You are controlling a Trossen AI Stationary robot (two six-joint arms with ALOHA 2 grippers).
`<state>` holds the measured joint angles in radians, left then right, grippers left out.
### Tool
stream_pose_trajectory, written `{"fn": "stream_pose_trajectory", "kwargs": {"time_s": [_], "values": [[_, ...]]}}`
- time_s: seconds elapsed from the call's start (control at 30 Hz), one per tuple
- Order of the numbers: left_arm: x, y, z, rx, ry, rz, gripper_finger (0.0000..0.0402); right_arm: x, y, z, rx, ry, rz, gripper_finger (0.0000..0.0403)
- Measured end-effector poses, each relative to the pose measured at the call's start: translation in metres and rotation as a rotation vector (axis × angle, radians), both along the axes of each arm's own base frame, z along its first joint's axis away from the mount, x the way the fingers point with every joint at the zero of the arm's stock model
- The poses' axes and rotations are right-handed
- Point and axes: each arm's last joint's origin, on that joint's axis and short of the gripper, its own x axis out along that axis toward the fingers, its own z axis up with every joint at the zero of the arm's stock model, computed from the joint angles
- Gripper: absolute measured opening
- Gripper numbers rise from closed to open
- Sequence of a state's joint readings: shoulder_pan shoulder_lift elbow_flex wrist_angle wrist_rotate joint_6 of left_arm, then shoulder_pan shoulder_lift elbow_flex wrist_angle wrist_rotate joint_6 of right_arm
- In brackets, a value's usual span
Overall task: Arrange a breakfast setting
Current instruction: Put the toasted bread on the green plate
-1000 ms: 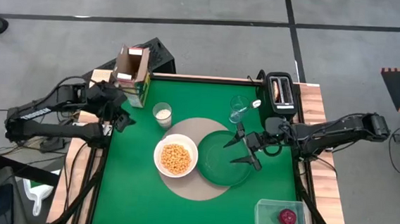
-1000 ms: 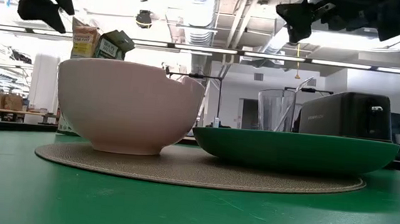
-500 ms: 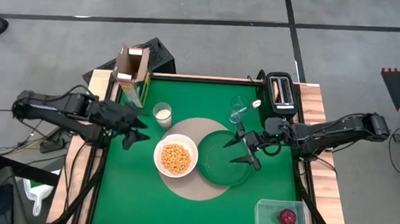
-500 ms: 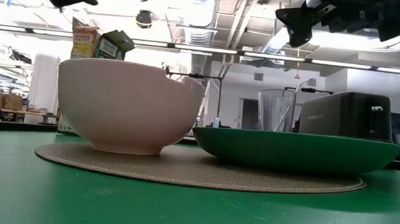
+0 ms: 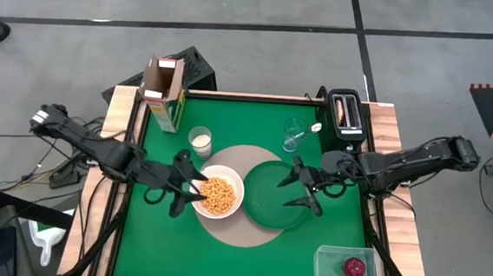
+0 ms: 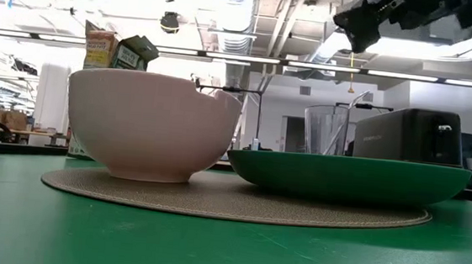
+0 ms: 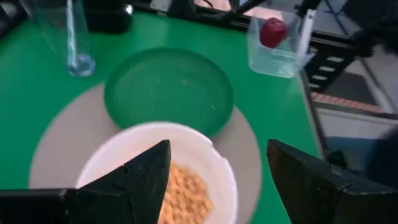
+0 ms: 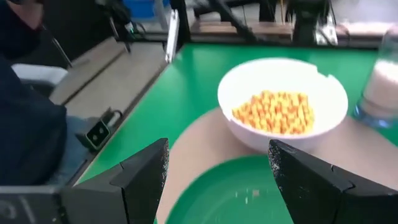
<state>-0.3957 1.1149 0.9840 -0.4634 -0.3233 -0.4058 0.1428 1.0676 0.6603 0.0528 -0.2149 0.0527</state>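
A white bowl [image 5: 216, 195] of orange cereal and a dark-green plate [image 5: 279, 195] rest side by side on the round tan mat [image 5: 244, 229]. My left gripper [image 5: 189, 184] is open over the bowl's left rim, and the bowl shows between its fingers [image 7: 168, 186]. My right gripper [image 5: 294, 185] is open above the plate [image 8: 236, 193]. The yellow-green cereal box [image 5: 165, 89] stands open at the far left. A spoon stands in a clear glass [image 5: 294, 135]. The red fruit [image 5: 355, 267] lies in a clear tub. I cannot make out the bagel.
A glass of milk [image 5: 199, 140] stands beside the mat's far left. A black toaster [image 5: 347, 110] sits at the far right corner. The clear tub [image 5: 342, 271] is at the near right corner. A person's dark sleeve [image 8: 25, 130] shows beyond the table's near edge.
My left gripper has swung from beside the cereal box toward the table's near edge and right, and now hangs open over the bowl's left rim. My right gripper has stayed open over the plate.
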Motion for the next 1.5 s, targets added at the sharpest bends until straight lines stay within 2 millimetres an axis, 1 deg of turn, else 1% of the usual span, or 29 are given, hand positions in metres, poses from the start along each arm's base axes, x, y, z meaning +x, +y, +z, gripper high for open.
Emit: {"fn": "stream_pose_trajectory", "kwargs": {"time_s": [0.13,0.27,0.33,0.43,0.57,0.77,0.9,0.97,1.13,1.2,1.33,1.5], "values": [[0.024,-0.01,-0.011,0.099,-0.037,-0.022,0.0252,-0.002,0.003,0.01,0.013,0.073,-0.01,0.0304],[0.047,-0.017,-0.022,0.175,-0.087,-0.049,0.0252,-0.009,0.001,0.025,0.019,0.11,-0.036,0.0303],[0.058,-0.018,-0.029,0.198,-0.096,-0.052,0.0252,-0.017,-0.004,0.033,0.022,0.114,-0.066,0.0301],[0.07,-0.013,-0.039,0.227,-0.088,-0.037,0.0252,-0.031,-0.011,0.045,0.03,0.096,-0.137,0.0298],[0.08,-0.003,-0.044,0.249,-0.104,-0.027,0.0252,-0.055,-0.026,0.057,0.045,0.084,-0.287,0.0293],[0.079,0.015,-0.05,0.247,-0.234,-0.081,0.0252,-0.09,-0.054,0.061,0.054,0.101,-0.611,0.0292],[0.074,0.03,-0.066,0.23,-0.313,-0.055,0.0252,-0.104,-0.071,0.062,0.057,0.09,-0.786,0.0292],[0.072,0.036,-0.075,0.221,-0.343,-0.042,0.0252,-0.109,-0.079,0.067,0.058,0.101,-0.857,0.0291],[0.062,0.042,-0.094,0.201,-0.385,-0.025,0.0252,-0.114,-0.104,0.08,0.03,0.179,-1.04,0.0291],[0.058,0.043,-0.096,0.192,-0.439,-0.022,0.0252,-0.114,-0.116,0.084,0.021,0.227,-1.114,0.0291],[0.054,0.043,-0.102,0.19,-0.446,-0.022,0.0251,-0.114,-0.142,0.091,0.022,0.338,-1.236,0.0291],[0.054,0.043,-0.1,0.185,-0.462,-0.018,0.0251,-0.112,-0.173,0.09,0.046,0.487,-1.332,0.0291]]}}
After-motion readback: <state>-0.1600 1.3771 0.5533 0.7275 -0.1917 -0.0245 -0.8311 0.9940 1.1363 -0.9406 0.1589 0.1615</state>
